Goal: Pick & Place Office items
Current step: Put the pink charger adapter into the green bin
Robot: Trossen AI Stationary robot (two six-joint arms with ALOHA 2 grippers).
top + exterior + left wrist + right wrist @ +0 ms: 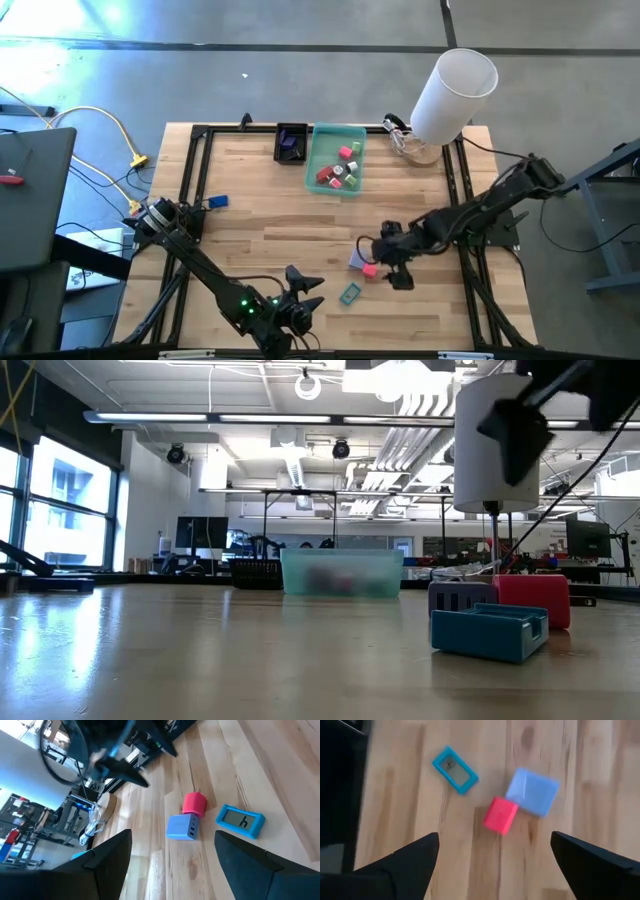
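Observation:
Three small office items lie together on the wood table: a red block [369, 270] [500, 815], a pale blue-purple block [357, 259] [532, 791] touching it, and a flat teal piece [349, 293] [455, 769]. My right gripper [387, 267] [495, 857] hovers open just right of and above them. My left gripper [308, 288] [172, 870] is open near the table's near edge, left of the trio, facing them: red block [194, 803], blue block [182, 826], teal piece [240, 820]. Several more pieces lie in the green tray [322, 135].
A small black tray [291, 142] sits left of the green tray at the far edge. A big white cylinder [452, 92] leans over the far right corner. A blue piece [217, 202] lies near the left rail. Bare wood spans the table's middle.

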